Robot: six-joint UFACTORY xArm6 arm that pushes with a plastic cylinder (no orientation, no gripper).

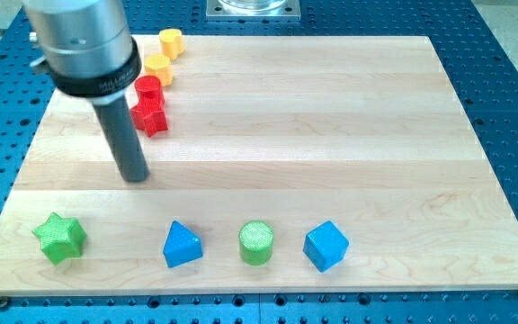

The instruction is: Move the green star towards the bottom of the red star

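Note:
The green star (59,238) lies near the board's bottom left corner. The red star (150,116) lies in the upper left part of the board, just below a red cylinder (148,88). My tip (135,176) rests on the board below the red star and slightly to its left. It is above and to the right of the green star, well apart from it.
Two yellow blocks (158,65) (170,41) continue the line above the red cylinder at the top left. Along the bottom stand a blue triangle (182,245), a green cylinder (256,242) and a blue cube (325,246). The wooden board (331,135) sits on a blue perforated table.

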